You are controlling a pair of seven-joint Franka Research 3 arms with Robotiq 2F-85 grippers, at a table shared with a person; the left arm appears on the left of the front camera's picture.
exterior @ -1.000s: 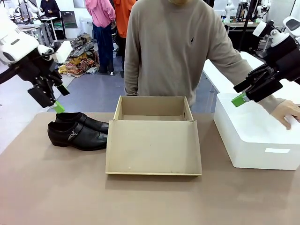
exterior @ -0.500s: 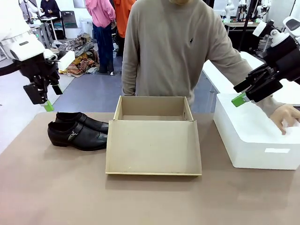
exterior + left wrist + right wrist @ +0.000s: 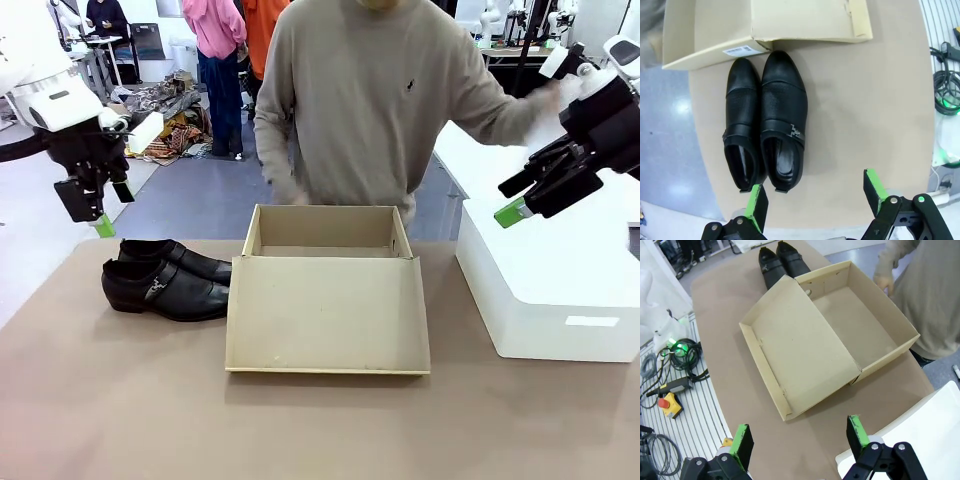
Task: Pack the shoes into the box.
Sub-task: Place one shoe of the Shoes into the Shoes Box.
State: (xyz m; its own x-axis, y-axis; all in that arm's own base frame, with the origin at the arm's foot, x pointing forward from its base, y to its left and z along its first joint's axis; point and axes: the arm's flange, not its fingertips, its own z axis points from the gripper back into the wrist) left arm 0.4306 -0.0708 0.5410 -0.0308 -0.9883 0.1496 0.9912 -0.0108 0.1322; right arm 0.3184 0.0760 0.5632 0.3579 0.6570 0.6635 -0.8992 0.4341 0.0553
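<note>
Nothing of the packing is done yet, judging by how things lie. The box [image 3: 326,232] stands open in the middle of the tabletop [image 3: 120,400], its lid [image 3: 327,315] folded flat toward the robot. The shoes [image 3: 165,280] sit as a pair on the tabletop just beside the box, on its robot-left side. Both of them are left to lift and set inside, and closing the lid may follow. The left gripper [image 3: 100,222] hangs above the shoes, farther from the box than they are, with its jaws spread and nothing between them. The right gripper [image 3: 515,210] hovers high on the other side of the box, above a larger white box [image 3: 560,290]; its jaws are spread as well and it carries nothing. A person [image 3: 370,110] stands behind the box, with one hand [image 3: 283,190] blurred near its far wall. The front view does not take in the box's floor, whereas the right wrist view looks down into it: bare cardboard, no shoe and no paper to be seen. The left wrist view adds what the side-on front view cannot. The two shoes lie parallel and touching along their lengths, with their toes pointing at the box's side. Whether the toes touch the box cannot be told. Their heels are nearest the gripper's green pads, and a small silver buckle shows on one shoe. A white label on the box's side wall also appears there.
</note>
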